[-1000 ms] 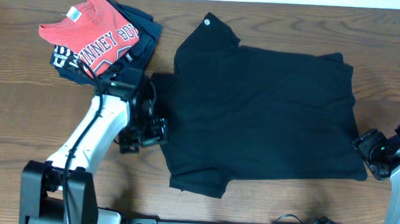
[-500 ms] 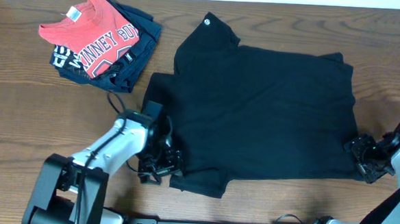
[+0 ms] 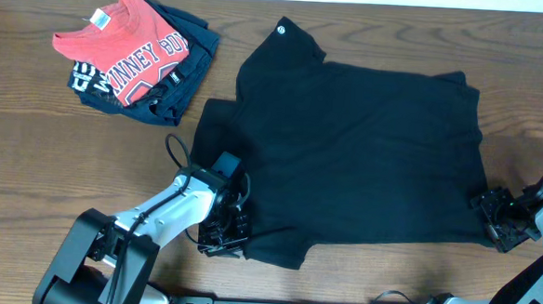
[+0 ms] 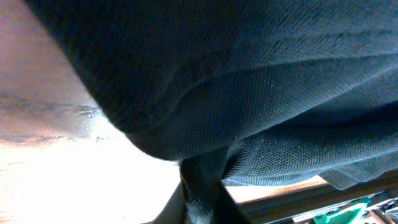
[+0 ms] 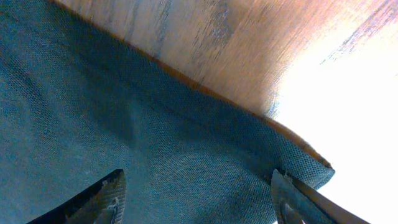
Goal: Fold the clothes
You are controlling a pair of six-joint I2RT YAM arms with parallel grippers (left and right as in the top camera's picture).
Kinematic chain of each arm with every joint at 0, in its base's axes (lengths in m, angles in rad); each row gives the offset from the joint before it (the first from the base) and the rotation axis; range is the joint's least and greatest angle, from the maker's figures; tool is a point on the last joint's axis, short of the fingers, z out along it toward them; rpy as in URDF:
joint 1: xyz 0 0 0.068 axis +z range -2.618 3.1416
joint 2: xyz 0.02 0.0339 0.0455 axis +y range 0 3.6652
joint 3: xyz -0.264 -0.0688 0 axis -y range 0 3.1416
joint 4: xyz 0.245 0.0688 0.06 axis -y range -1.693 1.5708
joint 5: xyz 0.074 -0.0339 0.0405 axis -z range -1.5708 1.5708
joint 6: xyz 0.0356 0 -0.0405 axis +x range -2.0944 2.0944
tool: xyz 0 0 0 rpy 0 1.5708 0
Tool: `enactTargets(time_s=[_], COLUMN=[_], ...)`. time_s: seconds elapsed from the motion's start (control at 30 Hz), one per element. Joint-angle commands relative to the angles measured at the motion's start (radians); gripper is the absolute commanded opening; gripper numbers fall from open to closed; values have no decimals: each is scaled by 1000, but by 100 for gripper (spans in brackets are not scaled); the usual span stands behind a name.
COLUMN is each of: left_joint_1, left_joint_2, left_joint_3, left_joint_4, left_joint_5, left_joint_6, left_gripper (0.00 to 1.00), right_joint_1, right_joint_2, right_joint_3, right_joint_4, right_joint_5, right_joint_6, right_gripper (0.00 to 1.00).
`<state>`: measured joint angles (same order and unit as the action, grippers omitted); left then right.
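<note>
Wooden table (image 3: 29,158): black T-shirt (image 3: 355,147), hem rightward; left pincer (image 3: 232,238) clamps it, right pincer (image 3: 499,220) spread.

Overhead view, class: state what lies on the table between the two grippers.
The black T-shirt fills the stretch. The left gripper is at its near left corner and the right gripper at its near right corner. The overhead view shows this.

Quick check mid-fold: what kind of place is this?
Probably a robot test bench, not a home: a wood-grain table, two arms mounted at its near edge, a black short-sleeved T-shirt spread beside a folded red T-shirt and navy garment.
</note>
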<state>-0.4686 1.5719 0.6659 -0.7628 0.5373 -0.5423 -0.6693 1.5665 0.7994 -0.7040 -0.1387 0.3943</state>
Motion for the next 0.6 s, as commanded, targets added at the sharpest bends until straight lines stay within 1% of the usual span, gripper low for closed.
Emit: enactTargets(time_s=[0.0,0.17,0.33,0.47,0.5,0.57], left_joint_1=[-2,-2,-1,-1,-1,-1], left_joint_2=[-2,-26,-97,-161,-174,-198], left_joint_3=[-7,-6,8,8,8,8], left_joint_4=[-23,-43,-43,-43,-44,-43], left_joint_5=[18,55,58,56,56,55], left_joint_6=[-9,-10,-10,-10,-10,-10], left_gripper=[6,6,6,6,6,6], right_joint_1=[-6,-7,-21,-80,-105,-139], right_joint_2=[4,4,4,4,5,5], right_joint_3=[2,2,2,2,2,0], right_joint_4=[5,8,3,-4,-5,-16], right_joint_5=[0,1,13,62,60,8], right_joint_6=[13,13,13,27,42,45], right_gripper=[73,75,76,82,82,79])
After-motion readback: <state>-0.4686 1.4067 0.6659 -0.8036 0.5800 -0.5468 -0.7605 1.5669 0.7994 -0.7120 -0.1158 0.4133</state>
